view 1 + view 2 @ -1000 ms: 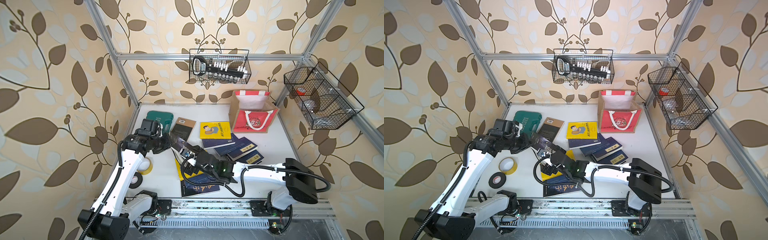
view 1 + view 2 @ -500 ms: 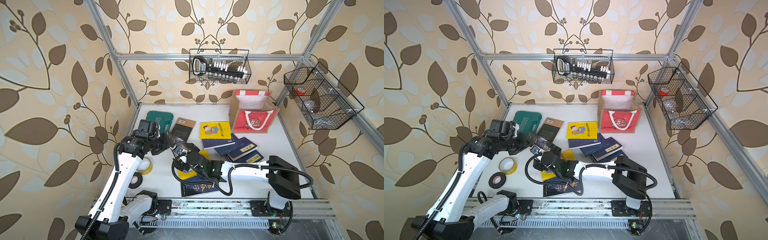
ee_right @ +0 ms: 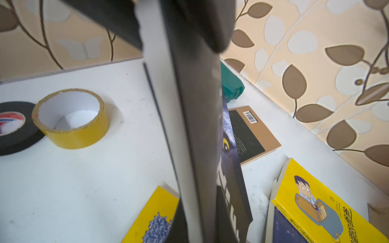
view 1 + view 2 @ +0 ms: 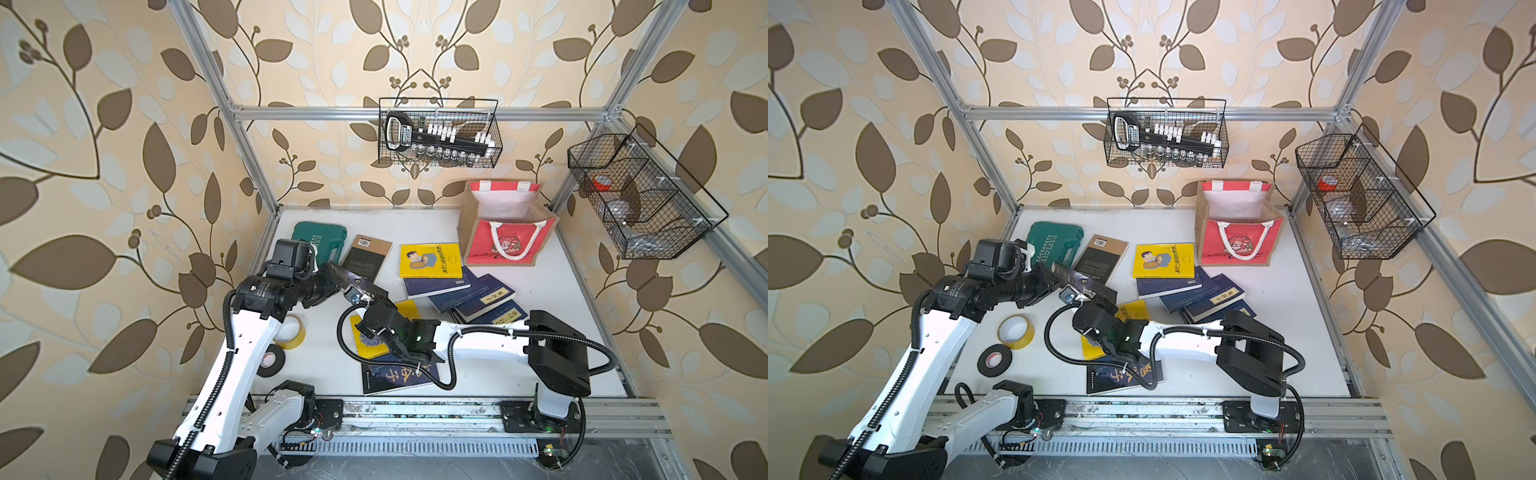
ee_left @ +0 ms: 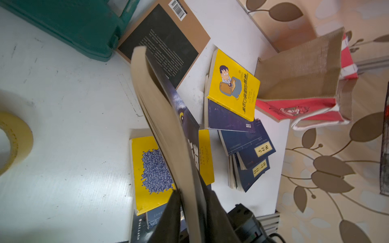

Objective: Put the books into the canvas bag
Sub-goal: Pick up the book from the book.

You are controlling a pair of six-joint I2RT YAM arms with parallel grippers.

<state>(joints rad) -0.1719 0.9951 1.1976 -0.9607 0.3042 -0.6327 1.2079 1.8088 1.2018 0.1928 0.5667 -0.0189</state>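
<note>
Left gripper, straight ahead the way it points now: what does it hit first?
Likely the right gripper, shut on the far end of the dark book that lies between the left gripper's fingers. Depth is unclear from above.

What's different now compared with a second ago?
The right arm reached toward the left arm and shut its jaws on the dark book that the left jaws were holding up. Whether the left jaws have let go is unclear. The other books and the canvas bag stayed put.
</note>
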